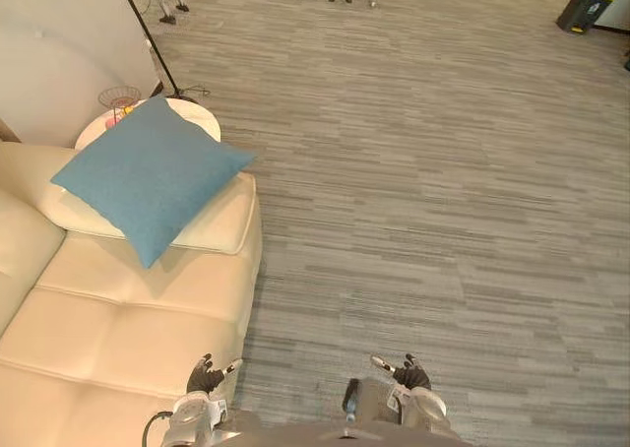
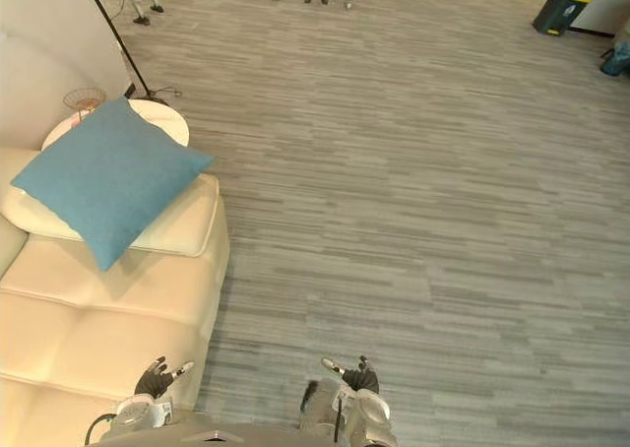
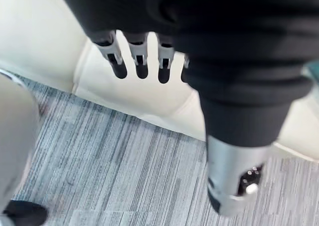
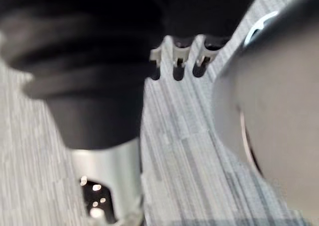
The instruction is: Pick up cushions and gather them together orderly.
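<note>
One blue cushion (image 1: 150,176) lying on sofa armrest (image 1: 224,225).

Both eye views look steeply down from the robot's head at the grey carpet floor (image 1: 423,191) ahead, with the cream sofa (image 1: 128,319) along their left side. They share nearly the whole scene, including the blue cushion (image 2: 103,183) at the sofa's far end, which sits a little further left in the right eye view. The left wrist view looks from very close along the left hand (image 3: 141,61) at the sofa's edge and the carpet. The right wrist view looks as closely along the right hand (image 4: 178,66) at the carpet.
</note>
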Motion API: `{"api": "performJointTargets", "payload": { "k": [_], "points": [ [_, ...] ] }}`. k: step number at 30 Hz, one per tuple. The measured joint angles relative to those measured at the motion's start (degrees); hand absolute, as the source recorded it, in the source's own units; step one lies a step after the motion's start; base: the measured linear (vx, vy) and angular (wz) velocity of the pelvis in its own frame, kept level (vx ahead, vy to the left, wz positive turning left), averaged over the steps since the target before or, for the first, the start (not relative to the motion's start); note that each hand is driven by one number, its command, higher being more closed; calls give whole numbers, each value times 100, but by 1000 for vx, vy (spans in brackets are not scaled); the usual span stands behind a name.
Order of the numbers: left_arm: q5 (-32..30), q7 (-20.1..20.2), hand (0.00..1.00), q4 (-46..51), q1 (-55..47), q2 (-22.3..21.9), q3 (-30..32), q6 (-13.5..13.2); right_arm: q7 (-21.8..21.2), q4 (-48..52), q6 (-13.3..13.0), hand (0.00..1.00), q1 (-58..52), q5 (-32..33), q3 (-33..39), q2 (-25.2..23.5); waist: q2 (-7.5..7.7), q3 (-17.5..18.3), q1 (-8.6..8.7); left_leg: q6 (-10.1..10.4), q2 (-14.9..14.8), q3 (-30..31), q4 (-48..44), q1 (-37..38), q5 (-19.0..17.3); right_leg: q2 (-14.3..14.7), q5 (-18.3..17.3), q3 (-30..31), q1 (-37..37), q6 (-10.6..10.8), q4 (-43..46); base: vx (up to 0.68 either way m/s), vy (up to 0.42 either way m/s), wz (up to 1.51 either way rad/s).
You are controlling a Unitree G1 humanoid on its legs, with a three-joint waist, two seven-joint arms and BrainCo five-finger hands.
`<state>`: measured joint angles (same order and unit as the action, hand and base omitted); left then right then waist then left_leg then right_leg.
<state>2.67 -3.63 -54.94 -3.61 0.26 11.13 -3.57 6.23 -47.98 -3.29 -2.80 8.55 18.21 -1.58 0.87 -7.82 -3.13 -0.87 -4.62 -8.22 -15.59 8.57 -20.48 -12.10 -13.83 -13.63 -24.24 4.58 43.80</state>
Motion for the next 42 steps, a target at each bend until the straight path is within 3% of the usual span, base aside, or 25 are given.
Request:
{"api": "performJointTargets", "payload": {
  "k": [1,2,3,4,5,7,8,10,12,13,15,17,20,23,26,28,31,32,34,35,36,38,40,41,42],
  "points": [
    [0,-15,0,-31,-4,-2,0,0,0,1,-1,0,23,0,-1,7,-6,-3,35,20,-70,112,74,128,-12,155,183,213,17,-18,-879,446,-302,71],
    [-1,-59,0,-33,11,-8,1,-3,1,-11,0,0,-8,1,-1,18,9,1,103,150,-140,357,91,203,-97,300,618,642,73,36,-1877,465,-361,89],
    [-5,-93,0,-58,32,-25,16,-6,-2,-39,2,0,-57,1,3,53,5,-10,140,313,-208,553,109,263,-209,432,1275,788,190,128,-1940,526,-402,81],
    [-21,-99,0,-170,100,-181,106,-15,-1,-54,26,0,21,-2,39,231,-249,-73,67,286,-363,798,150,330,-169,566,956,692,245,101,-1701,495,-412,62],
    [-24,-102,0,-179,109,-256,250,-55,5,-82,47,0,58,-7,64,283,-266,-81,43,334,-318,1134,97,370,99,522,399,767,138,75,-1083,387,-317,43],
    [-20,-115,0,-180,52,-321,298,-81,2,-104,77,0,39,-10,23,312,-313,-54,62,417,-394,1360,-403,243,180,434,53,519,246,-62,-761,419,-308,63],
    [-19,-106,0,-182,64,-338,361,-83,1,-152,87,0,16,-8,-1,344,-373,-44,129,567,-461,1475,-1258,-160,280,388,-113,275,439,-128,-718,419,-269,91],
    [-4,-110,0,-79,69,-381,520,-79,3,-216,98,0,38,-2,-37,353,-413,-43,90,751,-642,1399,-2835,-975,832,414,-210,55,793,-229,-904,300,-172,59],
    [54,-111,0,86,41,-338,557,-93,6,-271,94,0,20,7,-244,308,-386,-71,-76,612,-1052,632,-4247,-1864,749,479,-226,-243,1475,-267,-1402,381,-123,33],
    [68,-110,0,145,36,-320,551,-95,10,-276,95,0,3,7,-243,262,-359,-82,-93,496,-1075,294,-4274,-2119,679,433,-210,-393,1831,-239,-1672,349,-52,49],
    [108,-111,0,238,48,-322,495,-115,11,-275,95,0,-50,9,-241,250,-338,-78,-146,363,-1032,-431,-3433,-2453,630,302,-169,-679,2235,-165,-1971,335,55,67],
    [111,-113,0,254,81,-355,437,-125,14,-250,90,0,-51,10,-213,263,-388,-51,-145,149,-974,-1262,-2056,-2568,951,320,-181,-1016,2450,-23,-2011,342,91,108],
    [108,-120,0,246,143,-122,271,-147,18,-288,99,0,-37,12,-53,1,111,59,-165,-136,-379,-1644,-777,-2207,1135,86,28,-1282,2680,31,-2467,317,79,130],
    [171,-174,0,15,-5,65,265,-111,15,-322,72,0,96,13,49,-122,211,77,-276,-143,-92,-1627,-286,-1652,1224,-6,353,-1203,3083,42,-2542,274,45,29],
    [171,-185,0,-124,-25,81,208,-120,13,-499,88,0,86,5,44,-104,202,155,-190,-141,201,-1360,110,-1210,1216,-449,630,-1116,2724,121,-1015,181,47,46],
    [170,-189,0,-184,-42,106,19,-103,4,-460,91,0,-6,-3,8,-75,164,197,-77,-165,218,-1017,247,-1079,1161,-625,1344,-725,2144,142,247,164,-14,78],
    [171,-196,0,-238,-48,190,-4,-70,1,-475,95,0,-39,-1,7,-56,190,180,-26,-174,217,-665,357,-828,1152,-475,396,-339,1700,88,770,189,-65,66],
    [170,-196,0,-238,-46,165,-4,-67,-3,-474,94,0,-48,0,-7,-61,170,173,-18,-157,191,-479,494,-621,1162,-220,55,-137,1549,56,500,118,-100,61],
    [169,-198,0,-238,-19,128,0,-70,-4,-466,71,0,-59,4,-7,-29,127,175,28,-44,123,-175,498,-604,1115,179,-154,247,1386,63,-302,54,-141,80],
    [165,-199,0,-256,11,134,-2,-77,-7,-479,73,0,-82,5,-6,-2,129,178,54,36,119,44,472,-692,1094,369,-140,564,1339,81,-986,28,-241,129],
    [149,-199,0,-261,18,190,-4,-87,-6,-506,72,0,-169,5,2,8,228,215,101,150,236,327,464,-790,1045,465,184,974,1355,50,-1931,38,-224,122],
    [145,-218,0,-367,58,228,41,-92,-27,-692,83,0,-223,6,24,35,354,234,91,307,349,568,442,-752,1039,354,513,1044,1409,51,-2160,128,-284,90],
    [156,-223,0,-380,-53,62,237,-115,-23,-706,86,0,-252,4,44,248,49,309,-8,471,92,594,486,-760,1065,547,459,860,1455,-49,-2289,182,-230,32],
    [154,-225,0,-439,-53,-58,303,-113,-31,-700,78,0,-231,4,44,324,-168,330,68,558,-49,694,552,-780,1093,671,507,663,1564,-121,-2499,173,-222,28],
    [154,-222,0,-436,-51,-144,357,-117,-37,-698,78,0,-196,3,46,345,-217,330,91,645,-142,703,683,-757,1169,752,544,550,1671,-162,-2662,152,-205,44]
  ]
}}
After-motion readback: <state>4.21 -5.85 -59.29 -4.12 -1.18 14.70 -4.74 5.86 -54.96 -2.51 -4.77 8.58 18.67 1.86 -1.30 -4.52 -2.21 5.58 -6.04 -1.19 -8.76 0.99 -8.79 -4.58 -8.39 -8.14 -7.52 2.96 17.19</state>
